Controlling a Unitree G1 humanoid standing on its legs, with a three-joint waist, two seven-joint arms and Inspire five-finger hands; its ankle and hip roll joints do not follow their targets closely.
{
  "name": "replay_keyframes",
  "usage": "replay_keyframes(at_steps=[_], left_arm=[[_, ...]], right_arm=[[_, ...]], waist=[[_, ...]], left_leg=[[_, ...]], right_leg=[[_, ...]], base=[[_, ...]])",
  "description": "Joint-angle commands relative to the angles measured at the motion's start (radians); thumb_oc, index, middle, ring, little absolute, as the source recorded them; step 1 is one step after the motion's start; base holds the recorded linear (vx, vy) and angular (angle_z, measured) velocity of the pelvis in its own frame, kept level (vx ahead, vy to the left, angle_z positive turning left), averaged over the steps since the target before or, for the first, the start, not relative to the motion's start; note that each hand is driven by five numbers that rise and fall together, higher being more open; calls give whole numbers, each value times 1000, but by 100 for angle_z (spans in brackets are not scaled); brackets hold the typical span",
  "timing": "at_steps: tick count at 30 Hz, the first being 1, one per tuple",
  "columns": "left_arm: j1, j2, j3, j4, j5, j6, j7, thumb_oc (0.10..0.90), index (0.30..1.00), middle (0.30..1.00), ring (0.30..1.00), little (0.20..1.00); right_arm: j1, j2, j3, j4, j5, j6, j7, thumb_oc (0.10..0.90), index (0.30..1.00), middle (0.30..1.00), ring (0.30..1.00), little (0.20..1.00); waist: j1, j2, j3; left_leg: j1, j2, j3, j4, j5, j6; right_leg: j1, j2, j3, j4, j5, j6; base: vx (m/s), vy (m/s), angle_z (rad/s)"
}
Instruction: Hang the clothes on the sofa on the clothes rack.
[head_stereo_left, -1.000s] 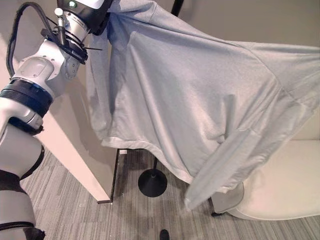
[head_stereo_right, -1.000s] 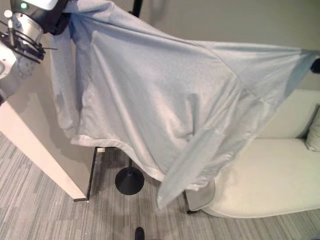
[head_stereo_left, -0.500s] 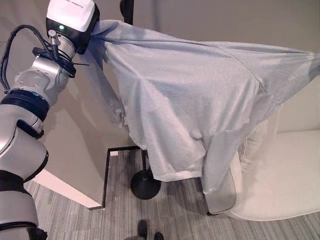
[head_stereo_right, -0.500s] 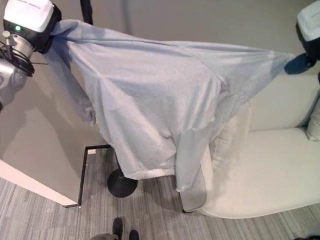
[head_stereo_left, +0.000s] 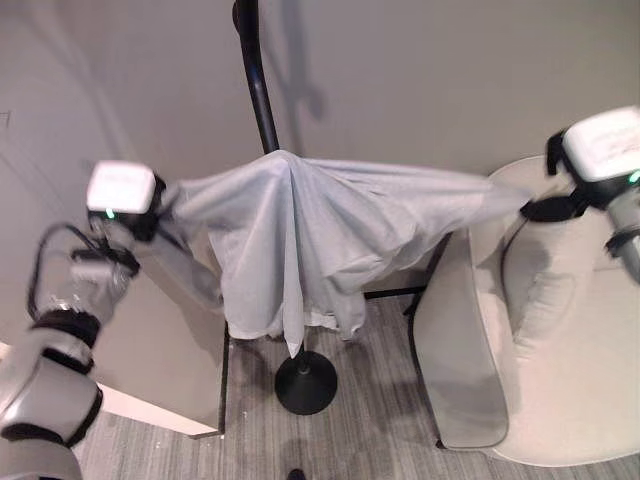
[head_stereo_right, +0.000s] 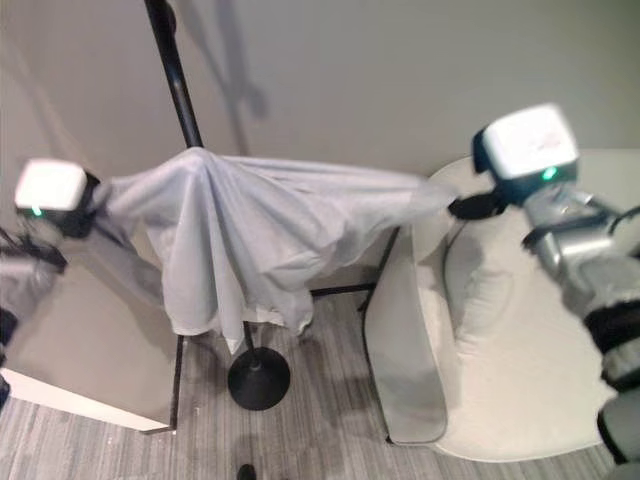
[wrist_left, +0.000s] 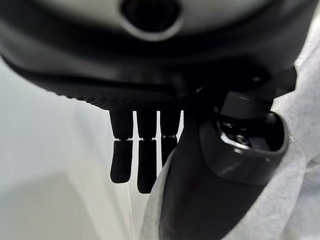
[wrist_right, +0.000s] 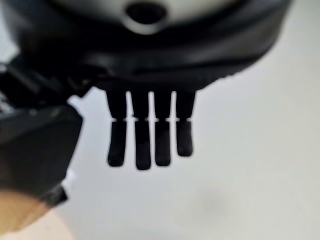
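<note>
Left hand (wrist_left: 200, 190) pinches grey shirt (head_stereo_left: 300, 230) edge; right hand (wrist_right: 145, 130) still pinches its other edge. Shirt draped over rack pole (head_stereo_left: 262, 100): light, limp, slides easily.

A garment (head_stereo_left: 290, 235) is hanging over the rack (head_stereo_left: 262, 100), between the left hand (head_stereo_left: 158, 200) and right hand (head_stereo_left: 545, 208); the sofa (head_stereo_left: 560, 340) is sitting beneath the right hand.

Shirt (head_stereo_left: 300, 230) soft matt cloth; rack pole (head_stereo_left: 262, 100) glossy black (likely metal).
</note>
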Motion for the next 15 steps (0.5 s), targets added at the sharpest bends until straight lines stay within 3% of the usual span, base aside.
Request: replay_keyframes(at_steps=[1, 2, 3, 4, 5, 6, 7, 9, 10, 11, 12, 13, 15], left_arm=[[-66, 85, 126, 45, -41, 152, 69, 400, 300, 300, 300, 300], [105, -30, 293, -132, -131, 144, 107, 400, 300, 300, 300, 300], [106, -31, 292, -133, -131, 144, 107, 400, 300, 300, 300, 300], [185, -207, 366, -232, -319, 85, 137, 400, 300, 300, 300, 300], [212, -276, 392, -263, -433, 46, 138, 400, 300, 300, 300, 300], [212, -276, 392, -263, -433, 46, 138, 400, 300, 300, 300, 300], [239, -349, 412, -300, -565, 7, 118, 400, 300, 300, 300, 300], [332, -587, 409, -370, -1049, -109, -1, 400, 300, 300, 300, 300], [347, -623, 381, -363, -1140, -115, -36, 637, 655, 655, 655, 655], [380, -651, 352, -362, -1192, -103, -82, 800, 900, 900, 900, 900], [380, -651, 352, -362, -1192, -103, -82, 800, 900, 900, 900, 900], [409, -676, 339, -324, -1249, -101, -112, 800, 900, 900, 900, 900], [418, -677, 345, -332, -1270, -103, -120, 800, 900, 900, 900, 900]], right_arm=[[2, -98, -192, 11, -27, 108, -60, 400, 300, 300, 300, 300], [234, 76, -358, -187, -55, 98, -65, 400, 300, 300, 300, 300], [237, 76, -361, -189, -55, 98, -64, 400, 300, 300, 300, 300], [264, 274, -334, -238, 10, 81, -87, 400, 300, 300, 300, 300], [266, 345, -307, -241, 51, 71, -88, 400, 300, 300, 300, 300], [265, 345, -306, -241, 52, 71, -88, 400, 300, 300, 300, 300], [273, 416, -277, -240, 117, 52, -73, 400, 300, 300, 300, 300], [344, 706, -165, -218, 552, -53, 44, 400, 300, 300, 300, 300], [364, 768, -116, -198, 689, -75, 91, 800, 900, 900, 900, 900], [394, 815, -46, -190, 857, -95, 184, 800, 900, 900, 900, 900], [394, 815, -45, -189, 858, -95, 184, 800, 900, 900, 900, 900], [418, 837, 16, -169, 1035, -109, 279, 800, 900, 900, 900, 900], [425, 824, 18, -171, 1074, -106, 306, 800, 900, 900, 900, 900]], waist=[[22, -6, -69], [34, -13, -67], [35, -13, -68], [40, -17, -66], [41, -17, -66], [40, -17, -66], [41, -16, -65], [41, -16, -62], [41, -17, -61], [43, -20, -62], [42, -20, -63], [45, -24, -67], [46, -25, -68]], left_leg=[[26, -3, 33, 2, -115, 13], [33, -7, 23, 2, -121, 20], [33, -7, 23, 2, -121, 20], [38, -9, 17, 2, -120, 22], [38, -9, 16, 2, -120, 23], [38, -10, 16, 2, -120, 23], [39, -9, 14, 2, -119, 24], [39, -11, 10, 2, -110, 23], [38, -11, 10, 2, -107, 22], [36, -9, 11, 2, -104, 18], [36, -9, 11, 2, -104, 18], [38, -7, 14, 2, -102, 12], [37, -6, 15, 2, -101, 10]], right_leg=[[-22, -43, -16, 44, -80, 94], [-10, -47, -22, 34, -82, 89], [-10, -47, -22, 33, -83, 89], [-3, -49, -27, 29, -82, 82], [-3, -50, -27, 27, -80, 80], [-2, -50, -28, 27, -80, 81], [-2, -50, -29, 25, -79, 78], [-2, -50, -34, 22, -69, 71], [-4, -49, -34, 22, -66, 69], [-4, -48, -34, 19, -61, 69], [-4, -48, -34, 18, -61, 69], [-4, -46, -33, 15, -58, 68], [-3, -45, -33, 13, -57, 68]], base=[[92, -9, 31], [78, -9, 26], [66, -11, 19], [21, -7, 7], [20, -7, -11], [-3, -5, -9], [0, 0, 0], [-27, -15, 8], [-37, -20, 10], [-20, -15, 10], [-12, -21, 11], [-3, -12, 7], [-13, -14, 6]])
